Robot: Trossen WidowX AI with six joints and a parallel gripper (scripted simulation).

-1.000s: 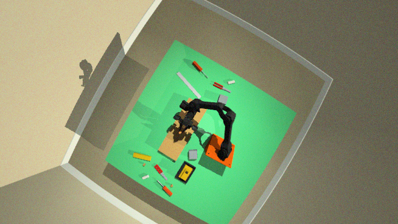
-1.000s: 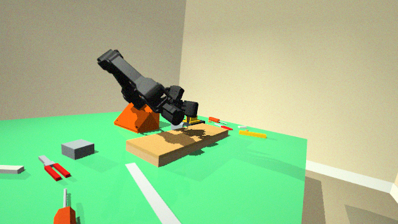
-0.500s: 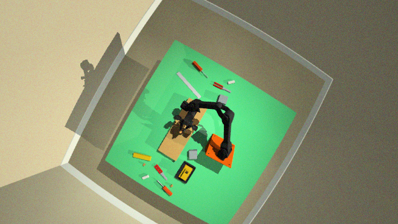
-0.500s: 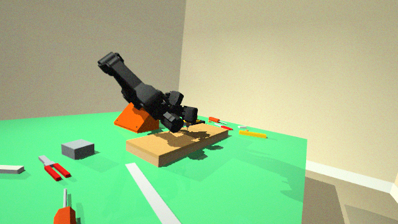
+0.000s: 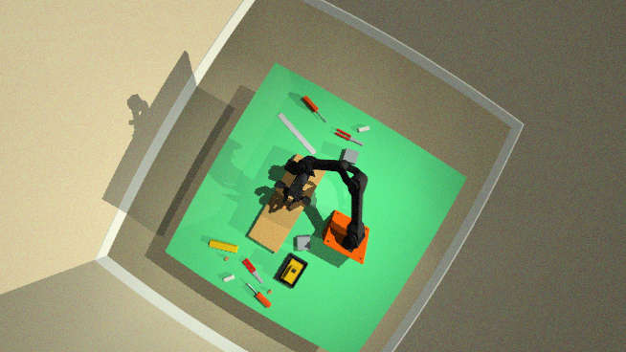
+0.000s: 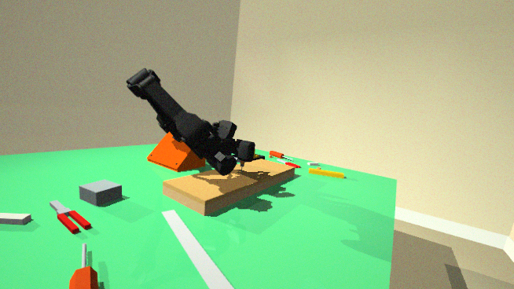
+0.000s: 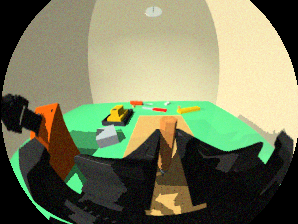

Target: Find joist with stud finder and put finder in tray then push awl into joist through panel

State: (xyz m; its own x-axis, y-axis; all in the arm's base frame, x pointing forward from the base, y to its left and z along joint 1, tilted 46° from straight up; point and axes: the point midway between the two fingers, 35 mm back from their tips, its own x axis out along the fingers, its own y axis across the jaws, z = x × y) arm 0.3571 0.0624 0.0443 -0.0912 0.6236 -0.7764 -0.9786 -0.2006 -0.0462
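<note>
The wooden floor panel [image 5: 273, 231] [image 6: 186, 187] [image 7: 141, 131] lies under the arm. My gripper [image 5: 288, 203] [image 7: 167, 132] is shut on the awl's brown handle and holds it low over the middle part of the panel. The awl [image 6: 242, 165] [image 7: 168, 131] looks upright in the exterior view, its thin tip at or just above the panel top; contact cannot be told. The yellow stud finder [image 5: 293, 271] [image 7: 117, 113] sits in the black tray [image 5: 284, 283] [image 7: 111, 122]. The fingers and their shadows hide much of the panel around the tip.
A grey block [image 5: 302, 243] [image 7: 107, 136] stands between panel and tray; another grey block [image 5: 350, 156] [image 6: 100, 192] is beyond the panel's far end. A white strip [image 5: 297, 134] [image 6: 200, 251], red pliers [image 5: 344, 134] [image 6: 71, 217] and a yellow bar [image 5: 223, 246] [image 6: 327, 173] lie around it.
</note>
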